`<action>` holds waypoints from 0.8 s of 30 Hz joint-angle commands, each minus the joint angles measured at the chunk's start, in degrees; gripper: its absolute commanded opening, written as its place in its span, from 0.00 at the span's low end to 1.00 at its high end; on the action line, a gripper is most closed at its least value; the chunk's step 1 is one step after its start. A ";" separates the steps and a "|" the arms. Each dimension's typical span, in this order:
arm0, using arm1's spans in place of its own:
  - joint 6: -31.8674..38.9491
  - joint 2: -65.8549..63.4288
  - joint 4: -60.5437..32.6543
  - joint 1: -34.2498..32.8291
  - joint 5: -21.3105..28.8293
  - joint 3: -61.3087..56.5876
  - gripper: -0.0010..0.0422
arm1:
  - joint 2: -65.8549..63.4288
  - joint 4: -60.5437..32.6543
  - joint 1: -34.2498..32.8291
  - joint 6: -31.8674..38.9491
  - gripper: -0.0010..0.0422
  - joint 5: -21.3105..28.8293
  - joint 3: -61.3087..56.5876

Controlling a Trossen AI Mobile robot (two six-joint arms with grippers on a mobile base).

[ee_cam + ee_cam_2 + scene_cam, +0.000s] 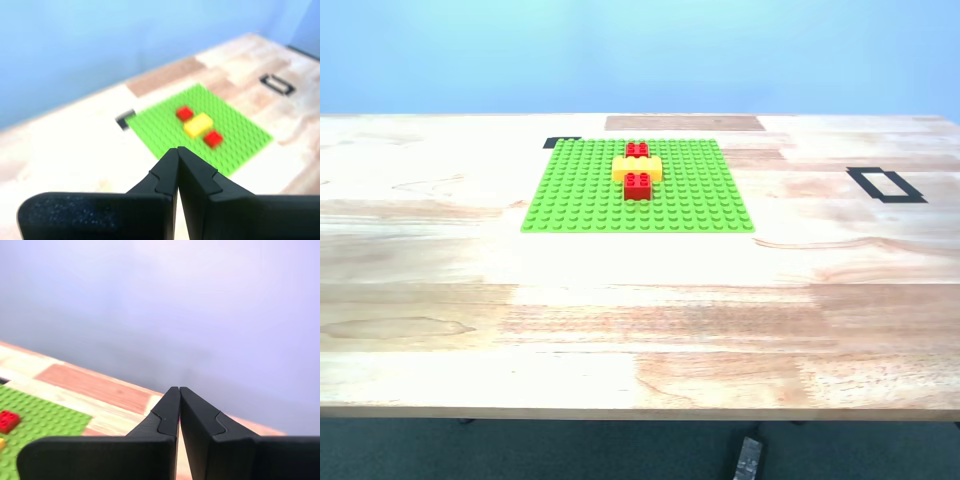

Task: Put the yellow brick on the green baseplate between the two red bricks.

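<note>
two red bricks (637, 168) flanking yellow brick (637, 167) on green baseplate (580, 190), both grippers (first (177, 150), second (178, 389)) pinched closed, empty

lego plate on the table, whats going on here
Nothing is being handled right now. The yellow brick sits on the green baseplate between the two red bricks. My first gripper and my second gripper are both shut, empty and raised clear of the wooden table.

We see my first gripper (177, 150) with jaws pressed together, nothing between them. Beyond the fingertips: green baseplate (240, 127), blurred, with yellow brick (198, 124) sitting between two red bricks (184, 113), touching both.
</note>
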 commanded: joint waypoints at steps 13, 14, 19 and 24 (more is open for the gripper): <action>-8.90 -17.68 21.64 0.15 -7.65 -17.68 0.02 | -26.12 -5.44 -5.27 6.47 0.02 5.73 -12.22; -8.83 -19.06 21.62 0.15 -8.31 -18.69 0.02 | -27.28 -5.51 -5.27 7.17 0.02 6.49 -12.72; -12.61 -24.04 23.78 0.15 -13.16 -21.20 0.02 | -32.11 -8.13 -5.27 8.76 0.02 6.64 -15.72; -13.53 -25.83 22.14 0.15 -16.37 -21.84 0.02 | -35.17 -8.13 -5.27 8.76 0.02 6.60 -17.00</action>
